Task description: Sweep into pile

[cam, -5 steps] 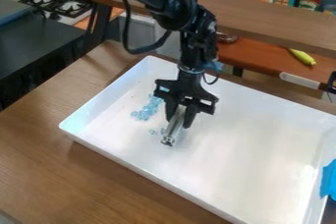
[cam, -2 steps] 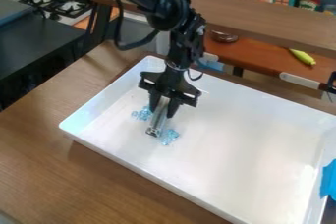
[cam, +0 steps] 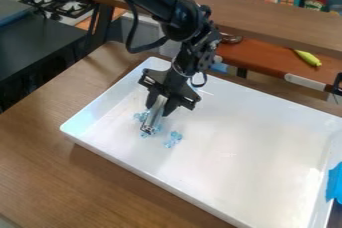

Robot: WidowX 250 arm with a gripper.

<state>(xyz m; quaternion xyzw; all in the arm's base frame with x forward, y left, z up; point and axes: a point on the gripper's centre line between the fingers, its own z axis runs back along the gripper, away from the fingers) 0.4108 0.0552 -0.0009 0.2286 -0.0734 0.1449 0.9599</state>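
Blue bits in white tray, split up.
One clump just right of metal bar, rest around its lower end; bar slanted, clamped in gripper. Yellow-green item on brown surface beyond.

Black arm from upper left—gripper slanted down, fingers clamped.

The place looks like a robotics lab or test area dressed with kitchen furnishings. A black robot arm hangs over a large white tray on a wooden table. Behind are a stovetop with black grates, a reddish-brown counter and, at the upper right, a jar.
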